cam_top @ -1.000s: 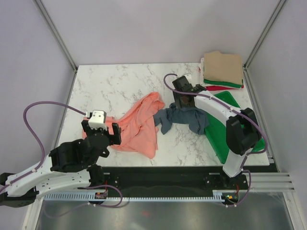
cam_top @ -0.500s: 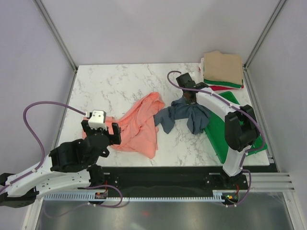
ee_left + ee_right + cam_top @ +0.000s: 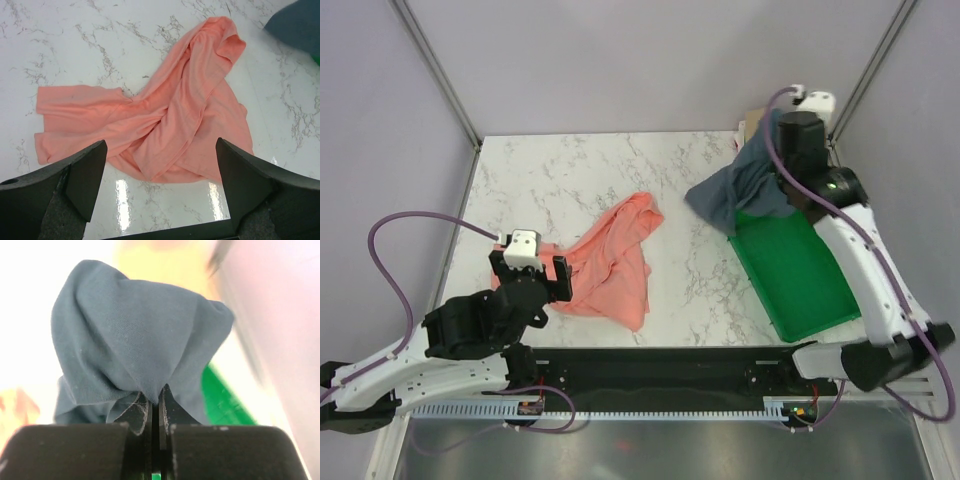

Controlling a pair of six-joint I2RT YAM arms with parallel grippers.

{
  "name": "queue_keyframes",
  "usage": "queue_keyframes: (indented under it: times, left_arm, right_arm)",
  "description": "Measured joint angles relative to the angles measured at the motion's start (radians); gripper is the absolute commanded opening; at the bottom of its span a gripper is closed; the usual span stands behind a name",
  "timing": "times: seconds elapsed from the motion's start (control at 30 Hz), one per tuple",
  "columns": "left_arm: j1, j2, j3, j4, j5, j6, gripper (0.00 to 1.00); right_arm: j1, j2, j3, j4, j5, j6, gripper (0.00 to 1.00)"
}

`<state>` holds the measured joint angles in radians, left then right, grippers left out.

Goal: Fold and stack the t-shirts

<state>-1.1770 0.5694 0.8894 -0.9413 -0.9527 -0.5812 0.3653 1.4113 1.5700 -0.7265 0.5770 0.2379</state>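
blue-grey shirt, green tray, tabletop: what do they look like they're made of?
Blue-grey shirt: soft matte knit, probably cotton jersey; a fine weave shows and it drapes in loose folds.
Green tray: likely rigid plastic; even colour, raised rim, slight sheen.
Tabletop: glossy white marble-look surface with grey veins and light glare; whether it is real stone or laminate can't be told.

Bright light, glare on table (image 3: 121,199), right wrist background blurred.

The overhead camera is looking down on the whole bench (image 3: 570,170). The left wrist camera is peering down close at the salmon-pink shirt (image 3: 165,115), which the overhead is catching left of centre. The right wrist camera is sitting almost against the slate shirt (image 3: 140,335).
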Motion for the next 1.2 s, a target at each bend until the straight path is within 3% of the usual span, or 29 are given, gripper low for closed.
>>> queue_keyframes:
  times: [0.23,0.43,0.47,0.5,0.57,0.73,0.83,0.97,1.2]
  left_arm:
    - [0.003,0.0,0.0,0.0,0.0,0.0,0.97]
    - [0.003,0.0,0.0,0.0,0.0,0.0,0.97]
    - [0.003,0.0,0.0,0.0,0.0,0.0,0.97]
    - [0.003,0.0,0.0,0.0,0.0,0.0,0.97]
    - [0.003,0.0,0.0,0.0,0.0,-0.001,0.97]
    - [0.003,0.0,0.0,0.0,0.001,-0.001,0.97]
    - [0.003,0.0,0.0,0.0,0.001,-0.001,0.97]
    - [0.003,0.0,0.0,0.0,0.001,-0.001,0.97]
    - [0.004,0.0,0.0,0.0,0.0,-0.001,0.97]
  right_arm:
    - [-0.051,-0.317,0.038,0.024,0.098,0.004,0.0]
    - [-0.05,-0.38,-0.296,0.052,0.014,0.092,0.02]
    - [-0.05,-0.367,-0.374,0.06,-0.006,0.11,0.14]
    - [-0.049,-0.356,-0.442,0.055,-0.024,0.125,0.48]
    - [-0.049,-0.344,-0.563,0.031,-0.044,0.163,0.85]
    - [-0.09,-0.38,-0.634,0.011,-0.042,0.197,0.92]
    - [-0.11,-0.416,-0.609,0.019,-0.051,0.207,0.88]
    - [-0.113,-0.433,-0.559,0.109,-0.227,0.204,0.82]
    - [-0.037,-0.109,-0.525,0.309,-0.532,0.203,0.8]
